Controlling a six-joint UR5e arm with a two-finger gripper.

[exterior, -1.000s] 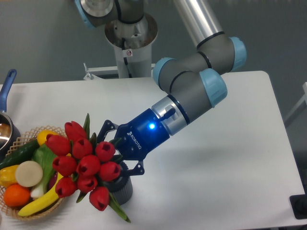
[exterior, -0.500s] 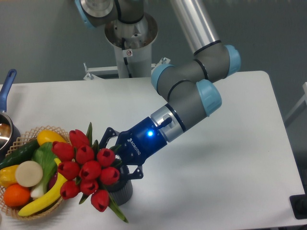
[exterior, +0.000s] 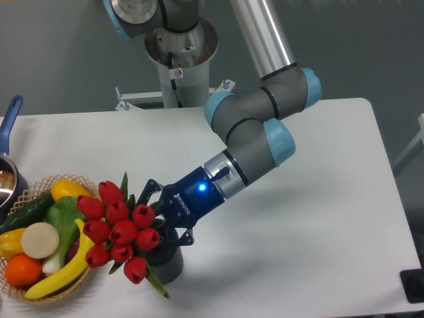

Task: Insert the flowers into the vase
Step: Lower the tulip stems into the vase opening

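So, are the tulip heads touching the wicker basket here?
Cannot tell. In the one camera view the flowers overlap the basket's right edge and banana, but depth between them isn't visible.

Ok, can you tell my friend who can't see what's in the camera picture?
A robot arm's gripper holds a bunch of red tulips over a small dark grey vase near the front of a white table. To the left sits a wicker basket of fruit and vegetables, with a blue-handled pot behind it.
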